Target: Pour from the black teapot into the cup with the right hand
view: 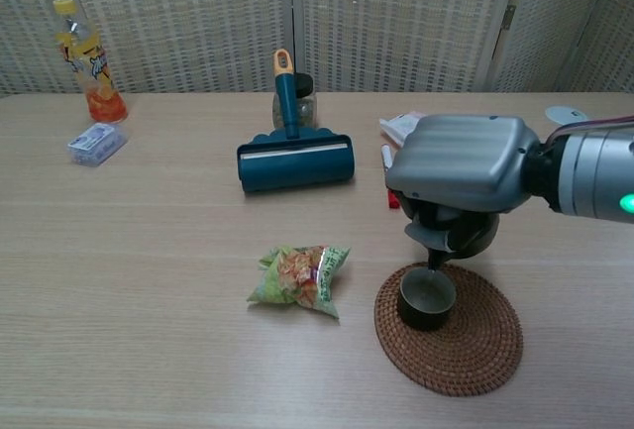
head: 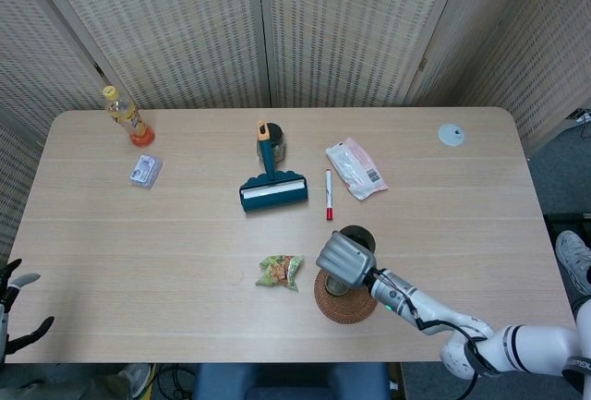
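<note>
right hand (view: 462,164) grips black teapot (view: 472,236), mostly hidden under grey hand shell | spout tilted over small dark cup (view: 427,297) on round woven coaster (view: 485,345) | left hand (head: 17,308) cut off at edge, fingers spread, empty

table (view: 149,251): pale wood-grain surface, smooth, matt. right robot hand (view: 461,166): grey ribbed shell, satin sheen like moulded plastic or painted metal. black teapot (view: 466,236): dark, slightly glossy. cup (view: 427,298): dark, dull wall. coaster (view: 485,345): brown woven fibre, rough, coiled texture. snack bag (view: 299,275): crinkled glossy foil. lint roller (view: 294,157): teal hard plastic, smooth, with an orange handle tip. bottle (view: 87,62): clear glossy plastic. folding screen (view: 396,13): woven reed-like panels, matt.
</note>
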`<state>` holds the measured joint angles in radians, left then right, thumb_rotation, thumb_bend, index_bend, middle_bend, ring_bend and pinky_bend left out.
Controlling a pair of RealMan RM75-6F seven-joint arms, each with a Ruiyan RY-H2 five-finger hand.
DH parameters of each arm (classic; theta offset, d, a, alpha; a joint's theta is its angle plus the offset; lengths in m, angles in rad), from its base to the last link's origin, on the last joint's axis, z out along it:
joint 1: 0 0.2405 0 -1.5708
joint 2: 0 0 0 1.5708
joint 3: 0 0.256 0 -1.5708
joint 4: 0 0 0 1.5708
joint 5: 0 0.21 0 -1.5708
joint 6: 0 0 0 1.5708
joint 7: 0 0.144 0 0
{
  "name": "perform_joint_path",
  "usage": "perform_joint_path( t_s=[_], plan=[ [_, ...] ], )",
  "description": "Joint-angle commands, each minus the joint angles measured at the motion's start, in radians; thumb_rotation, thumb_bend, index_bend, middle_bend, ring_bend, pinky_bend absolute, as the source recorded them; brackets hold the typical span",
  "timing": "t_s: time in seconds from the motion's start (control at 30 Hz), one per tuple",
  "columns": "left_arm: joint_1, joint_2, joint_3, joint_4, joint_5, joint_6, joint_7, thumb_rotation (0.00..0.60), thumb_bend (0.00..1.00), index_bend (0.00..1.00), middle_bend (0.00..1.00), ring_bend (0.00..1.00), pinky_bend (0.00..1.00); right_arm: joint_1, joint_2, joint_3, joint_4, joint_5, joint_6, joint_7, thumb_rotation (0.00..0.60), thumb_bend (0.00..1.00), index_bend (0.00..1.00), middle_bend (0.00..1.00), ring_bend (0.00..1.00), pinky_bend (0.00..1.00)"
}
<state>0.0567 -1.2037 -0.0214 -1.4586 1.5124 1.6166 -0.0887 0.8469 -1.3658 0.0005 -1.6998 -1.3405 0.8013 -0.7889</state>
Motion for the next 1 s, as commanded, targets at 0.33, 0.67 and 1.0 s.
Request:
perform_joint_path(
  t_s=[0.33, 0.67, 1.0],
  plan=[
    [0.004, 0.000, -0.001, 0.005, 0.001, 0.004, -0.005, 0.600, 0.18, 0.28, 0.10, 0.12, 0.04, 0.012, 0.000, -0.017, -0.012, 0.016, 0.005, -0.067, 0.571, 0.58, 1.00, 0.95, 0.91, 0.63],
    [0.009, 0.000, -0.002, 0.009, 0.000, 0.008, -0.012, 0.600, 0.18, 0.28, 0.10, 0.12, 0.04, 0.016, -0.003, -0.026, -0.019, 0.028, 0.018, -0.111, 0.574, 0.58, 1.00, 0.95, 0.91, 0.63],
    [0.013, 0.002, -0.003, 0.011, -0.002, 0.012, -0.016, 0.600, 0.18, 0.28, 0.10, 0.12, 0.04, 0.018, -0.012, -0.030, -0.018, 0.034, 0.027, -0.118, 0.572, 0.58, 1.00, 0.95, 0.91, 0.63]
  ],
)
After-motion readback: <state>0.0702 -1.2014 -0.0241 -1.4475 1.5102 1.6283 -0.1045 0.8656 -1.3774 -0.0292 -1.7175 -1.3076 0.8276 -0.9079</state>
